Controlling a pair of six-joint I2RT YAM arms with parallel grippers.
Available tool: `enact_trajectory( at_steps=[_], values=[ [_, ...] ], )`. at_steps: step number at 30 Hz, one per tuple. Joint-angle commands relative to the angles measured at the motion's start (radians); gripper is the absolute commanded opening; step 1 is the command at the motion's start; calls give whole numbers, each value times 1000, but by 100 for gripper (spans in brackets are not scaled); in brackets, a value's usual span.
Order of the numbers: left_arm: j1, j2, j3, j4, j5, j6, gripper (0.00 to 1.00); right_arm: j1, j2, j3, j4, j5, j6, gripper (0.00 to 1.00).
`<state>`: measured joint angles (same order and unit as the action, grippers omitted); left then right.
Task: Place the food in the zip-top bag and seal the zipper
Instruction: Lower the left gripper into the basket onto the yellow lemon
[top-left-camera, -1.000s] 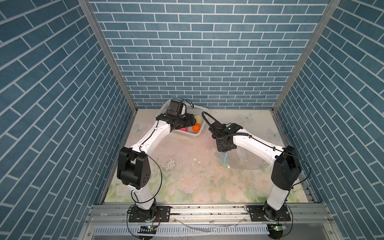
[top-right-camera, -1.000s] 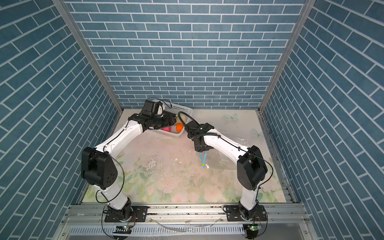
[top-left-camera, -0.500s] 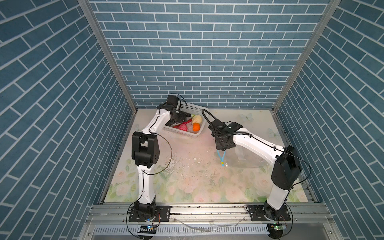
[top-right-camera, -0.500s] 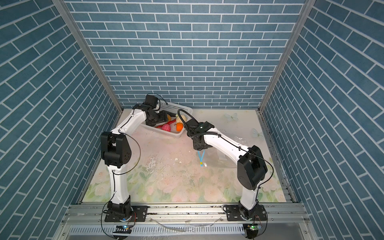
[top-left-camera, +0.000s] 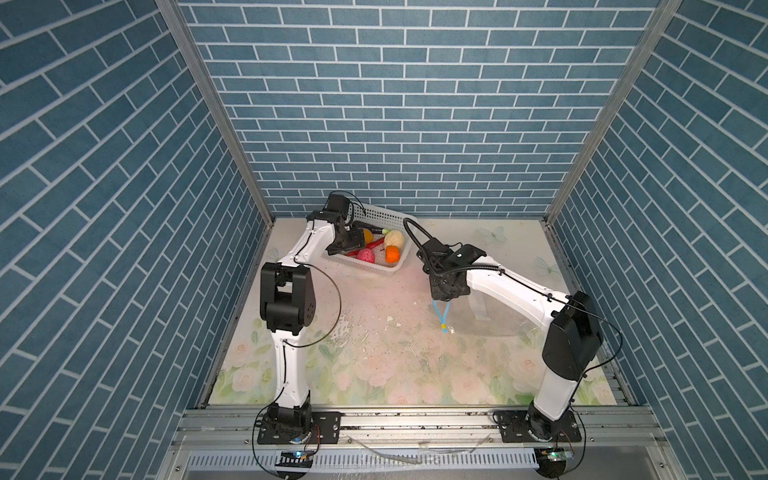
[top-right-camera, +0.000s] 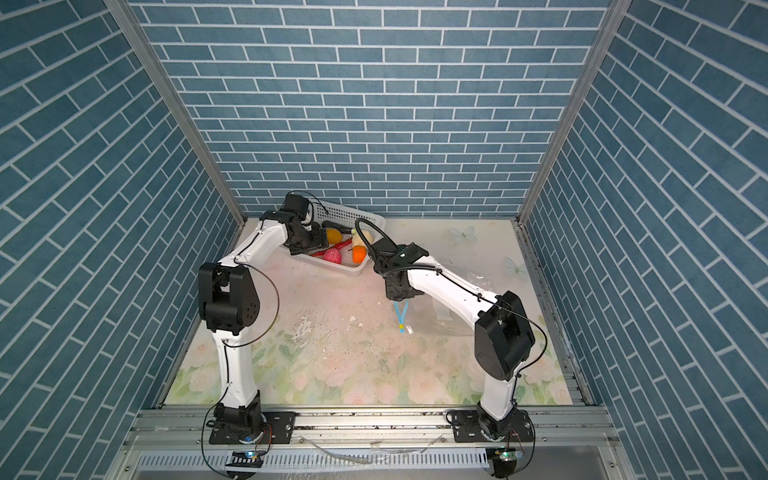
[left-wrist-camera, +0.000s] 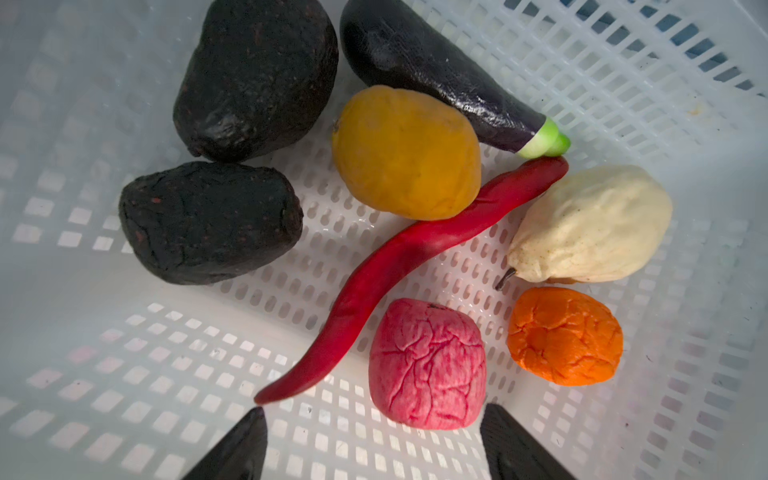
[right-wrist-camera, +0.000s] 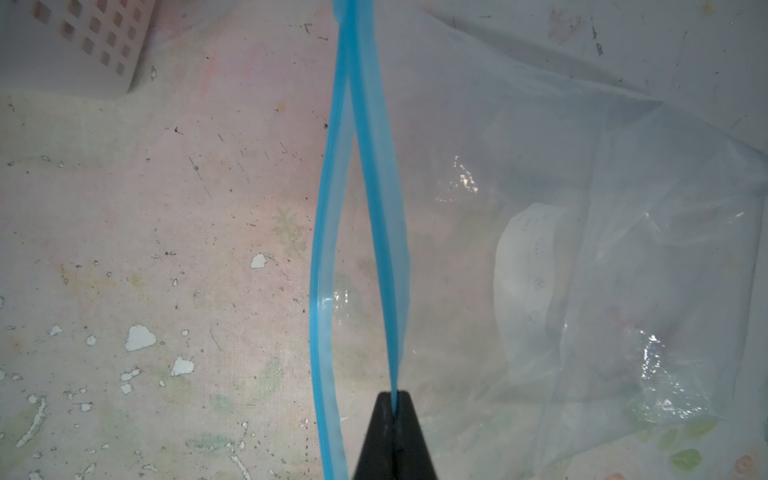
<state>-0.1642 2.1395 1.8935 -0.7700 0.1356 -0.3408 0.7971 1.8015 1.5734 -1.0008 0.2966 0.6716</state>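
White perforated plastic formed the basket, taken as the reference for every position below.

Item 1, food. All pieces lay inside the basket: two black lumps, a dark aubergine with a green tip, a yellow lump, a red chili, a cream lump, an orange lump and a pink lump. The chili lay slantwise across the basket floor, between the yellow and pink lumps.

Item 2, left arm. It rose from its base, folded at a raised elbow and reached forward, the wrist tipped down over the basket's rim. The left gripper hung inside the basket, fingers spread wide and holding nothing. The tips flanked the nearer end of the pink lump; contact could not be confirmed.

Item 3, right arm. It leaned from its base toward the basket, forearm stretched out, wrist turned down just beside the basket's near corner. The right gripper was pressed together, pinching one lip of the zipper. The other lip bowed away, leaving the mouth parted.

Item 4, bag. It lay outside the basket on the flowered mat, on the right arm's side, its white label visible. The yellow slider sat at the zipper's end farthest from the basket.
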Motion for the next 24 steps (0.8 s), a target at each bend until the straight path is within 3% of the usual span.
enact_trajectory(
  at_steps=[1, 24],
  values=[
    [-3, -34, -33, -21, 7, -8, 83, 0, 7, 29, -4, -4, -8, 0],
    [-17, -247, -371, 108, 11, -103, 81, 5, -24, -6, -19, 25, -1, 0]
  ],
)
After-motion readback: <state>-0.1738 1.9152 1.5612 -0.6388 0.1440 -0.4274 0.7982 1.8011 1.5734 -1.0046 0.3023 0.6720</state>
